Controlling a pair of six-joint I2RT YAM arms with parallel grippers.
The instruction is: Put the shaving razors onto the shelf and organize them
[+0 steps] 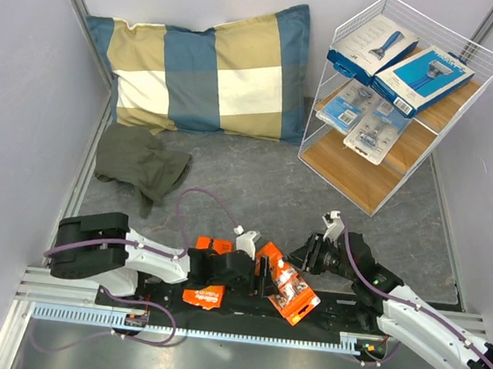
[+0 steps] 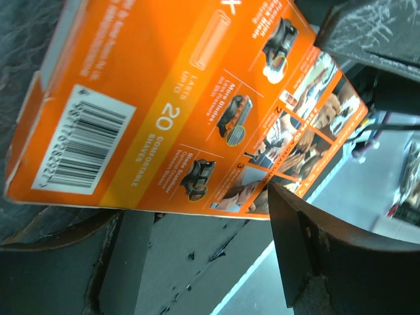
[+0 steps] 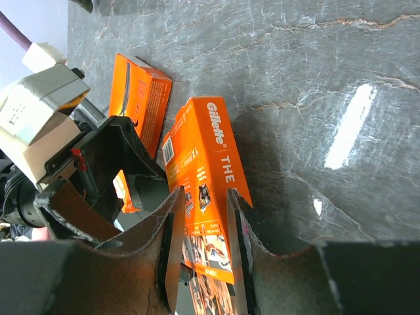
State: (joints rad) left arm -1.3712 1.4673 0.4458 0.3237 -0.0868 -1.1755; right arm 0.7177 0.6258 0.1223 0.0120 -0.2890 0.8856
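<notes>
One orange razor pack is tilted between the two arms, and my right gripper is shut on it. My left gripper is open, its jaws spread wide on either side of the same pack. A second orange pack lies flat by the left arm. On the shelf at the far right, two blue boxes rest on the top board. Two blister packs rest on the middle board.
A blue-and-tan checked pillow leans against the back wall. A crumpled green cloth lies in front of it on the left. A metal rail runs along the near edge under both arm bases.
</notes>
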